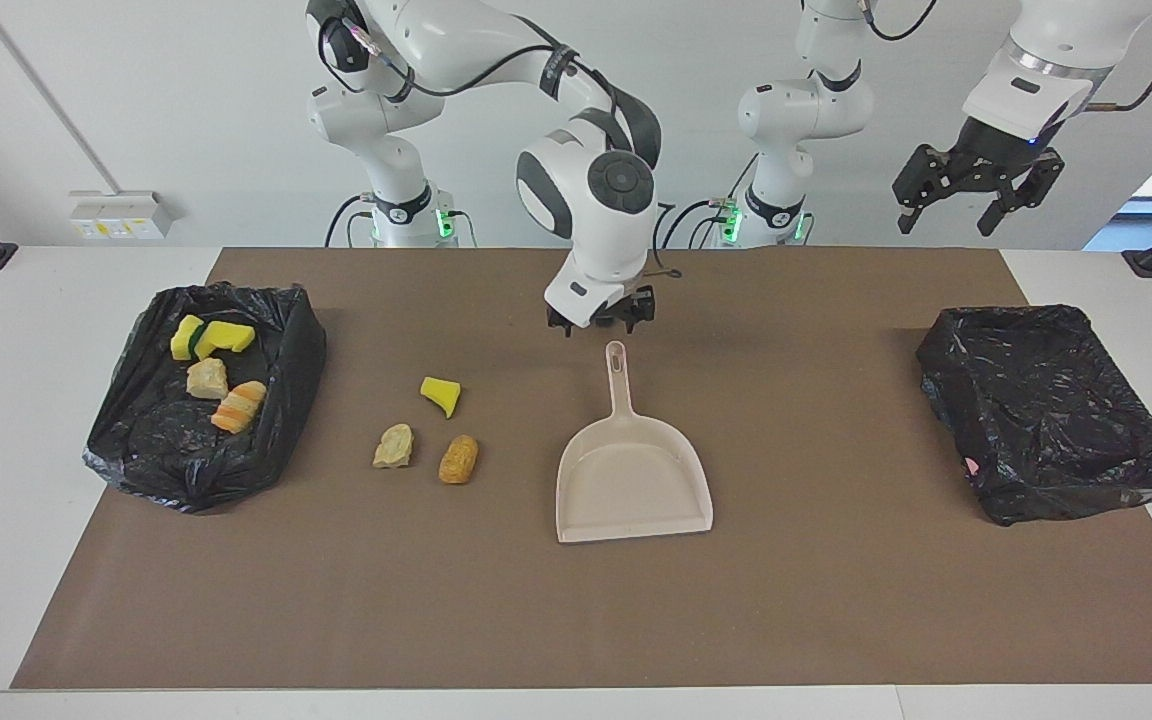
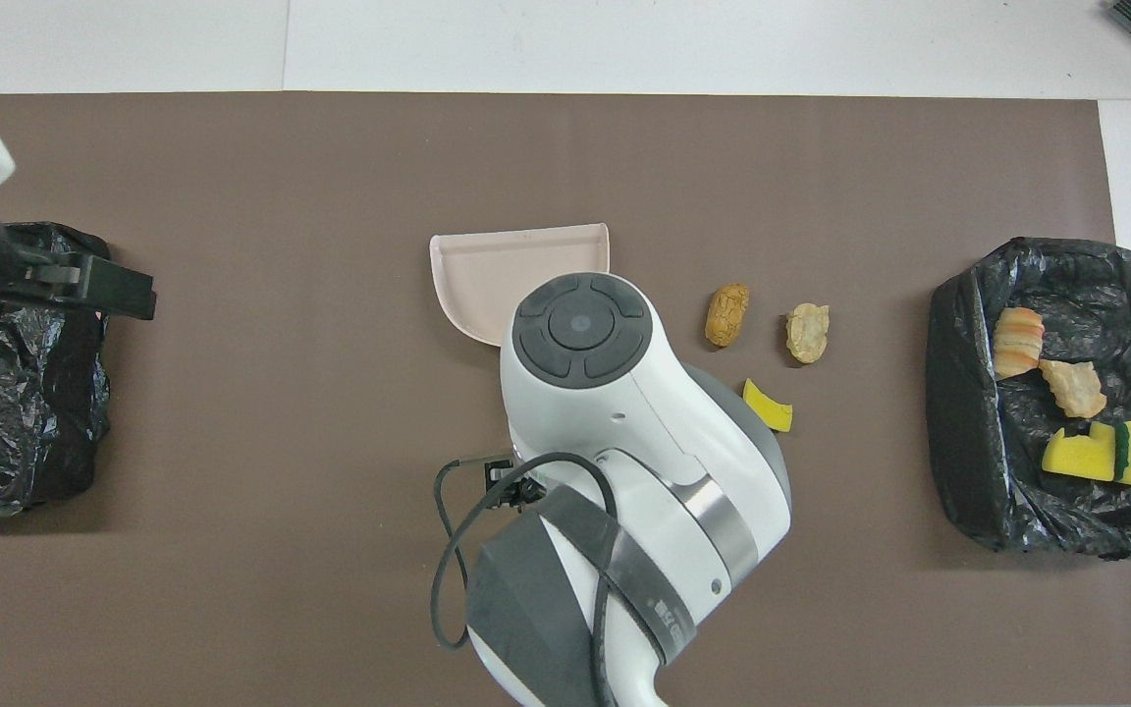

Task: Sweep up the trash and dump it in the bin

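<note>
Beige dustpan (image 1: 633, 480) lies flat on the mat, released; right gripper (image 1: 601, 318) hangs open over its handle tip, left gripper (image 1: 966, 192) moves open over the empty bin (image 1: 1046, 410). I count three trash scraps (image 1: 428, 432) beside the dustpan, toward the filled bin (image 1: 201, 395). Risk: without a brush they may skid off its lip.

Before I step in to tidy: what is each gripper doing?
Left gripper: open, empty, above the table.
Right gripper: open, empty, above the dustpan handle.

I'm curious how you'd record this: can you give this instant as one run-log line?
right gripper: open, above dustpan handle | dustpan: flat on mat, empty | left gripper: open, moving | trash: three loose, four in bag
</note>
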### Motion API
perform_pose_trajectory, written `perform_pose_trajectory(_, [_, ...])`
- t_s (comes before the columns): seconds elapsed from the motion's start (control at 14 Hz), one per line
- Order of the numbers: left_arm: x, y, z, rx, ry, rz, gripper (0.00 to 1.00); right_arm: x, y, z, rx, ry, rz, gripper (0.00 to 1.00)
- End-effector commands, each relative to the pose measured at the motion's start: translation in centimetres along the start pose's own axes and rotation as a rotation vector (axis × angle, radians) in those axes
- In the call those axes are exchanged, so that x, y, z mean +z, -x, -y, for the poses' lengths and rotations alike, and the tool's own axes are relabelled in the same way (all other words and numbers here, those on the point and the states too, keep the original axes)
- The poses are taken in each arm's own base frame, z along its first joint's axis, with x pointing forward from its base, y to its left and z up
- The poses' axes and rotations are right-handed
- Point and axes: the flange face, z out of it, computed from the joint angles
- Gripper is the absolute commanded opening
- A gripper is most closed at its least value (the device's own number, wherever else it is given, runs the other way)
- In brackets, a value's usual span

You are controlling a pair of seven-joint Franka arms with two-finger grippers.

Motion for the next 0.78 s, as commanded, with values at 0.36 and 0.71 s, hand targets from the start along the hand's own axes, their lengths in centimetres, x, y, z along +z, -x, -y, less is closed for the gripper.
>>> perform_pose_trajectory(0.36, [10.7, -2.6, -11.1, 0.019, 0.022, -0.019, 1.00, 11.8, 12.6, 2.6, 0.044, -0.055, -0.011, 1.00])
perform_pose_trajectory(0.71, [19.1, -1.8, -19.5, 0.007, 0.037, 0.011, 1.00, 18.0, 14.7, 3.3, 0.120, -0.043, -0.011, 1.00])
